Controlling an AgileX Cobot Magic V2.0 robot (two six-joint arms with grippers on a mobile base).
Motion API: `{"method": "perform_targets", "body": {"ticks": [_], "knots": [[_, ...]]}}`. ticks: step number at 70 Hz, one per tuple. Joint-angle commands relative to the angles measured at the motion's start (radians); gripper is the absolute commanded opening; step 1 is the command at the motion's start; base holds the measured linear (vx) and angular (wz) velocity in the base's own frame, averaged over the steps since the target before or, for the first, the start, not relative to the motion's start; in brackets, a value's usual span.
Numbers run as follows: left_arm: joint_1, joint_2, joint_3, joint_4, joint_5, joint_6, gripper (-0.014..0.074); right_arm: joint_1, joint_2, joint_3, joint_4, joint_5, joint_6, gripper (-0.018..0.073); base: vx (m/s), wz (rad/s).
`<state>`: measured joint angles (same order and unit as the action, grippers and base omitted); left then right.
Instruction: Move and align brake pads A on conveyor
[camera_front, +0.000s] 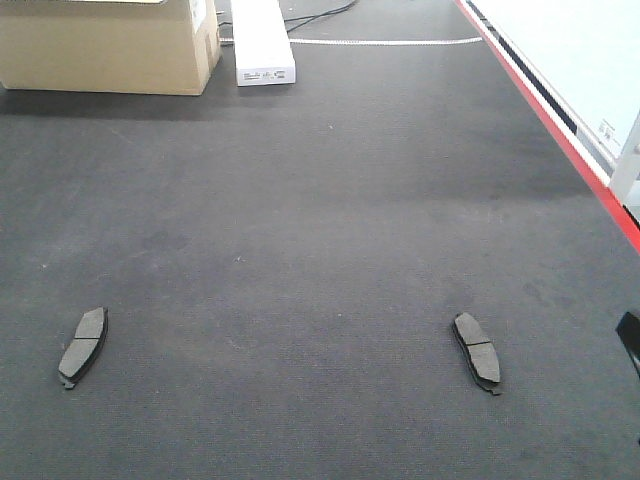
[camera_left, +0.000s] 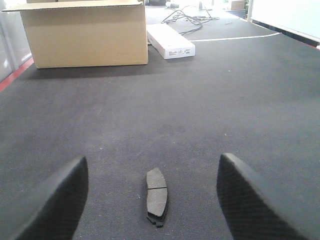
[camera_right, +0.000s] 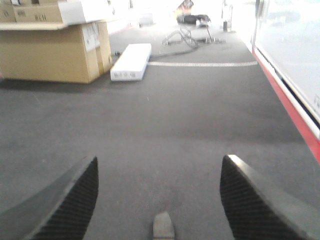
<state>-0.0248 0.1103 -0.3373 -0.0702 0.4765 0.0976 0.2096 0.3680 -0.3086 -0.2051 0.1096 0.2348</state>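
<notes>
Two brake pads A lie flat on the dark conveyor (camera_front: 320, 250). The left pad (camera_front: 83, 345) shows in the left wrist view as a grooved oblong (camera_left: 157, 196) lying lengthwise between the wide-apart fingers of my open left gripper (camera_left: 152, 172). The right pad (camera_front: 477, 351) shows only its tip (camera_right: 163, 227) at the bottom edge of the right wrist view, below the gap of my open right gripper (camera_right: 159, 172). Neither gripper touches a pad. A dark part of the right arm (camera_front: 630, 342) pokes in at the front view's right edge.
A cardboard box (camera_front: 105, 45) and a long white box (camera_front: 262, 40) stand at the far left of the belt. A red strip (camera_front: 560, 130) runs along the right edge. Cables (camera_left: 187, 15) lie beyond the white line.
</notes>
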Motion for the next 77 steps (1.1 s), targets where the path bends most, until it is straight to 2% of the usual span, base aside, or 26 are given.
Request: {"method": "perform_targets", "body": {"ticks": [1,77], "knots": [[-0.007,0.017,-0.025,-0.003,-0.069,-0.004,0.0523,0.002,-0.004,-0.023,-0.001,-0.088,0.001,0.0487,0.00,0.00],[-0.007,0.017,-0.025,-0.003,-0.069,-0.004,0.0523,0.002,-0.003,-0.023,-0.005,-0.091,0.000,0.0487,0.00,0.00]]}}
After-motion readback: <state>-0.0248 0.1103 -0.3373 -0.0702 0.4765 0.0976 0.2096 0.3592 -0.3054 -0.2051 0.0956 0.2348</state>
